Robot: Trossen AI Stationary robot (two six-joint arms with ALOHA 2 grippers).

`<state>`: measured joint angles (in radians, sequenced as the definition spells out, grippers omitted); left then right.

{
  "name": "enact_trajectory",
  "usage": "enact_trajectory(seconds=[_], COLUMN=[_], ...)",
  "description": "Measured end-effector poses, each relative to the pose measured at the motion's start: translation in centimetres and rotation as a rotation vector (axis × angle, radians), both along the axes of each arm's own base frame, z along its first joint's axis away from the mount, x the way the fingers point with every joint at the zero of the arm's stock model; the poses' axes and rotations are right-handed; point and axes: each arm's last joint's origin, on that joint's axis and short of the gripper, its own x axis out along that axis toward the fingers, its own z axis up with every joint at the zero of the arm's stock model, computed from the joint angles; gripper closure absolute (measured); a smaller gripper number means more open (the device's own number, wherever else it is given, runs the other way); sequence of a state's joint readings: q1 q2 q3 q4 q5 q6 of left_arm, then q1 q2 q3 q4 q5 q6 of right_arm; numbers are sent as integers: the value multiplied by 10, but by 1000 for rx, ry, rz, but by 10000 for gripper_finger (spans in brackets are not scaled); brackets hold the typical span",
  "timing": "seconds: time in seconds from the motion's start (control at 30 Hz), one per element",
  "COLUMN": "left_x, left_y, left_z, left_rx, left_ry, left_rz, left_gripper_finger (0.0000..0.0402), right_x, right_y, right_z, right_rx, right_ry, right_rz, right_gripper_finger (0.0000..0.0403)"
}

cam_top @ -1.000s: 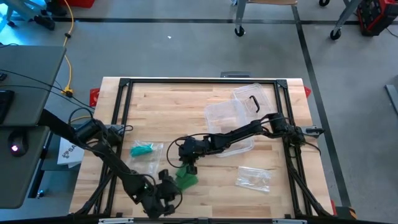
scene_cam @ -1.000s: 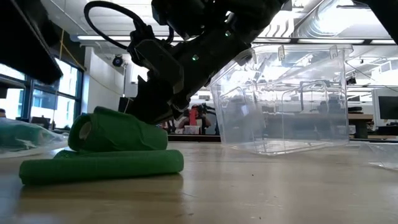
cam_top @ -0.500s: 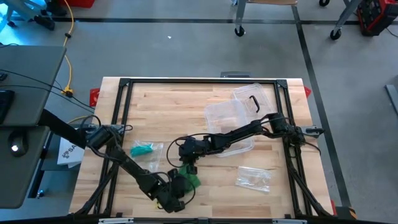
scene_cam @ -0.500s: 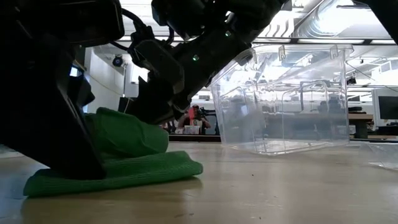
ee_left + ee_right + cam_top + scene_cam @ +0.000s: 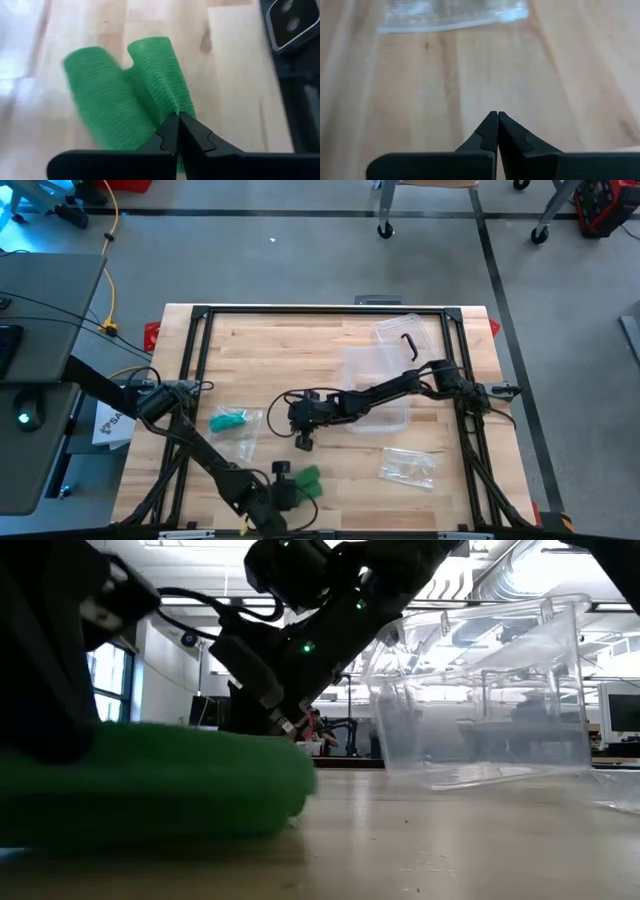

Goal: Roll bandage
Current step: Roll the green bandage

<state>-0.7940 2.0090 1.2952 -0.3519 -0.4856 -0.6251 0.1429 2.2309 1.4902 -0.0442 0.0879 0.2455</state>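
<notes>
Soft green bandage point(image 5: 305, 481) pinched at the front edge of the bench point(image 5: 260, 350)

The left gripper point(image 5: 177, 131) has its jaws pressed together on a fold of the bandage, near the front edge and left of its middle. The cloth looks light, limp and stretchy, with a woven, grippy face: it should crumple instead of sliding, so it is best taken by a loose end or edge, not by the bulk. The right gripper point(image 5: 497, 127), jaws closed on nothing, hangs over bare wood nearer the bench's middle, beside the clear bin point(image 5: 378, 370).
</notes>
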Motion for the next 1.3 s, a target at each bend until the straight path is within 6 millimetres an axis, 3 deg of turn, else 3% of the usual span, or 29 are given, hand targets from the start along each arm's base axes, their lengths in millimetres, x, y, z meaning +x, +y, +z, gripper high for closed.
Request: enact_trajectory(seconds=[0.13,0.5,0.63,0.8,1.07,1.3], left_x=[1,8,12,9,3,-3], left_y=[0,-5,-15,-25,-38,-43], left_z=[13,66,78,80,79,78], left_rx=[74,189,141,87,9,12], left_ry=[53,92,24,-15,-63,-65], left_rz=[7,-26,-66,-74,-61,-61], left_gripper_finger=[401,401,401,402,401,401], right_x=[-2,-26,-35,-43,-48,-67], right_y=[-2,-9,5,40,90,93], right_z=[16,95,110,110,84,75], right_rx=[-39,-155,-96,30,36,-16], right_ry=[-24,-85,-86,-79,-29,163], right_rz=[16,31,159,355,369,231], right_gripper_finger=[403,403,403,403,381,329])
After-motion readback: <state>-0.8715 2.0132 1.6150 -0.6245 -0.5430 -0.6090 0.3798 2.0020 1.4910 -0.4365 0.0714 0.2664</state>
